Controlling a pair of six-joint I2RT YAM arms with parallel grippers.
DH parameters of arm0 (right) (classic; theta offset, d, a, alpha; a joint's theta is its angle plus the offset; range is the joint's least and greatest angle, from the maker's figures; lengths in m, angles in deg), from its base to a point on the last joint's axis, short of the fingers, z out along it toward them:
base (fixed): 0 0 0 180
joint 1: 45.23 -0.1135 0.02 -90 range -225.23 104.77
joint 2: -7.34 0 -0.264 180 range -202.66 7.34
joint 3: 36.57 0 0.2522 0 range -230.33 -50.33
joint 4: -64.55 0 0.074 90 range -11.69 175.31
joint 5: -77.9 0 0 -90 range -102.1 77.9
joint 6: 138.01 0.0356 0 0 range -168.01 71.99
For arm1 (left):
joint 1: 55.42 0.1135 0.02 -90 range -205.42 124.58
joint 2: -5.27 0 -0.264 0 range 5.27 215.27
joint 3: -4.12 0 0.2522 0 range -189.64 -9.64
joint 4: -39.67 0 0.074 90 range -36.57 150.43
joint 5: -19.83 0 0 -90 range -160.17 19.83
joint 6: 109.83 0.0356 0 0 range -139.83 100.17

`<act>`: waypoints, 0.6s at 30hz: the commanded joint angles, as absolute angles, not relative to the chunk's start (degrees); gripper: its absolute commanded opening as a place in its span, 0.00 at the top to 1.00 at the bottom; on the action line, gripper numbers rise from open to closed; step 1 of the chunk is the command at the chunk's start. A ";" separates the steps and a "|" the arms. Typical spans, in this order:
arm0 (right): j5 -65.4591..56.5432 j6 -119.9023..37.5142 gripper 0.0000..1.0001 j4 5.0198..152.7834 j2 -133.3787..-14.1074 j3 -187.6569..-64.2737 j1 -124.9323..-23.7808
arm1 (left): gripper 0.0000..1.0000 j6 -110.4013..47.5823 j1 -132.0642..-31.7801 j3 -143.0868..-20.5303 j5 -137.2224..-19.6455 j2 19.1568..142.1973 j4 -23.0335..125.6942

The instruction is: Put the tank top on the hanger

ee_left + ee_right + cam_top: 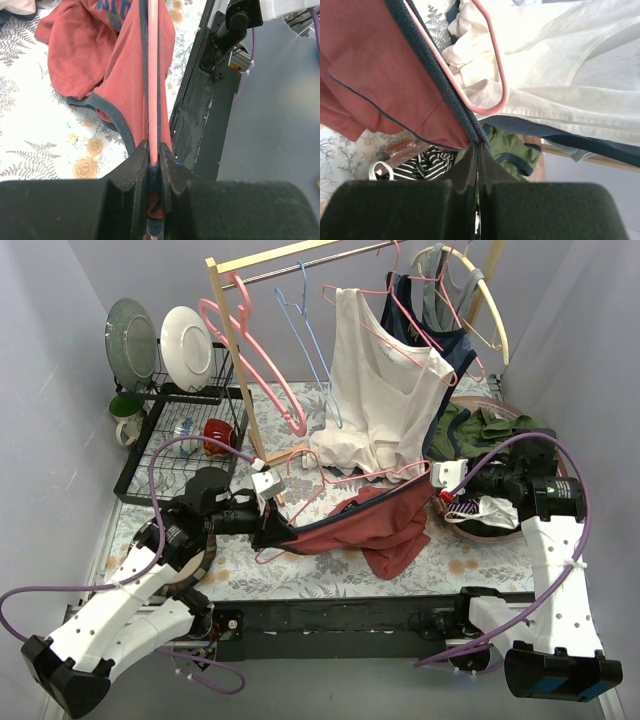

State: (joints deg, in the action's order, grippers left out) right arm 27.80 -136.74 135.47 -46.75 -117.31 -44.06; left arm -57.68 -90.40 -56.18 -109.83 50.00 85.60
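Note:
The rust-red tank top (375, 525) with navy trim lies stretched between my two grippers above the flowered table. The thin pink wire hanger (345, 480) runs along its upper edge, with its hook toward the rack. My left gripper (268, 532) is shut on the hanger wire (153, 75) and the navy trim together, with red cloth (122, 65) hanging away from it; my left gripper (154, 150) shows the wire going between its jaws. My right gripper (432, 480) is shut on the navy trim of the tank top (370, 65). In the right wrist view the right gripper (479, 146) pinches the trim just below the hanger's curved end (498, 75).
A wooden rack (232, 350) holds a white tank top (375, 390), a dark navy top (440, 325), a thick pink hanger (250, 350) and a blue wire hanger (300, 320). A dish rack (175, 440) with plates stands at the back left. A basket of clothes (490, 430) sits at the right.

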 commanded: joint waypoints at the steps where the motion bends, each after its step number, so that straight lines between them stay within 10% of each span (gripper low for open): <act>1: 27.27 -138.79 0.99 136.22 -47.07 -121.78 -42.86 | 1.00 -55.17 -90.40 -59.56 -111.21 51.15 89.11; 18: 24.37 -139.24 0.99 136.84 -50.84 -122.84 -42.86 | 1.00 -53.14 -90.40 -61.14 -111.66 51.24 90.09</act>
State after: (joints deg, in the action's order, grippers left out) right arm 28.15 -138.62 139.06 -50.22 -120.85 -43.75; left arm -53.70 -90.40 -59.42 -110.40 53.54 88.90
